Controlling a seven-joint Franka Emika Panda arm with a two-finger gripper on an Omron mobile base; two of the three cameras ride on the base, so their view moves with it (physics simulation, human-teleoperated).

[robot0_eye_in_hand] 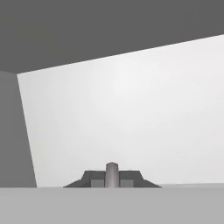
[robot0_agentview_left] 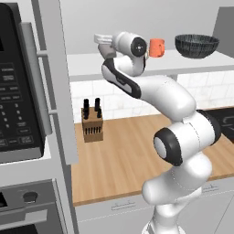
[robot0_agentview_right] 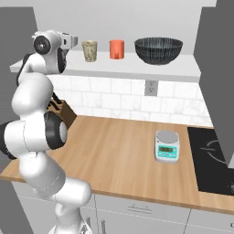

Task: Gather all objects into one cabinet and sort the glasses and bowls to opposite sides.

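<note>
Cabinet (robot0_agentview_right: 105,68): its thick white bottom board runs across the upper part of both base views. On it in the right base view, left to right: beige mug (robot0_agentview_right: 89,50), orange mug (robot0_agentview_right: 116,49), black bowl (robot0_agentview_right: 158,50). The mugs stand near each other; the bowl sits apart at the right end of the row. In the left base view the orange mug shows just right of the arm's wrist, with the bowl at the upper right.

Pincer (robot0_eye_in_hand: 112,174): in the hand view the tips are pressed together around a small upright grey piece. I cannot tell what it is; possibly the grey mug's handle. The hand is up at shelf height, left of the beige mug, facing the pale grey inner wall.

Worktop (robot0_agentview_right: 114,155): carries a knife block (robot0_agentview_left: 92,119) and a small scale (robot0_agentview_right: 167,145); no mug or bowl on it.

Progress, judged: two mugs and the bowl are already gathered, bowl opposite the mugs. The grey mug's placing at the mug end appears to be what remains.
</note>
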